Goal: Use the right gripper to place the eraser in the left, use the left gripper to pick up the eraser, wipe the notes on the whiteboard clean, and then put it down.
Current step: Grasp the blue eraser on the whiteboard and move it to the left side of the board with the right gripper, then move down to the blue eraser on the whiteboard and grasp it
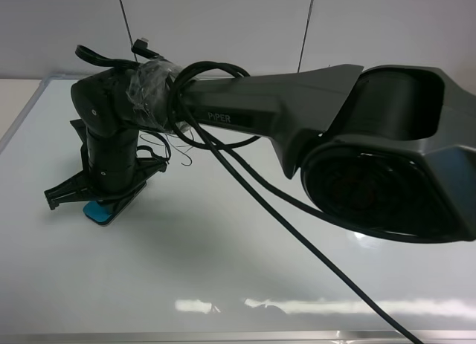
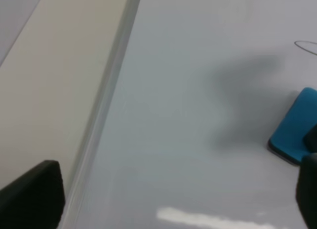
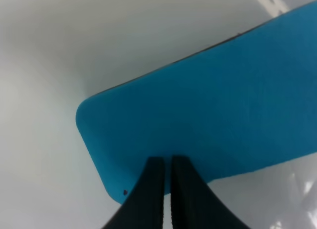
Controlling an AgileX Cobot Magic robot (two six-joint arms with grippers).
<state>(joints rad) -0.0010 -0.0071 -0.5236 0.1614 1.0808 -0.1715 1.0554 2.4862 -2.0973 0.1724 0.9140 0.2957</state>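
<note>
A flat blue eraser (image 1: 99,212) lies on the whiteboard (image 1: 245,262) at the left. My right gripper (image 1: 104,201) reaches across the board and points down onto it. In the right wrist view the two fingers (image 3: 156,189) are pressed together, with the gripper (image 3: 167,162) at one long edge of the eraser (image 3: 213,115); nothing shows between them. The left wrist view shows the eraser (image 2: 296,127) off to one side. My left gripper (image 2: 171,199) is open and empty, away from the eraser. A thin pen line (image 2: 307,45) shows on the board.
The board's metal frame (image 2: 106,115) runs along its left side, with a beige table (image 2: 54,75) beyond it. The right arm's black cables (image 1: 245,180) hang over the middle of the board. Thin dark scribbles (image 1: 178,147) lie beside the right wrist.
</note>
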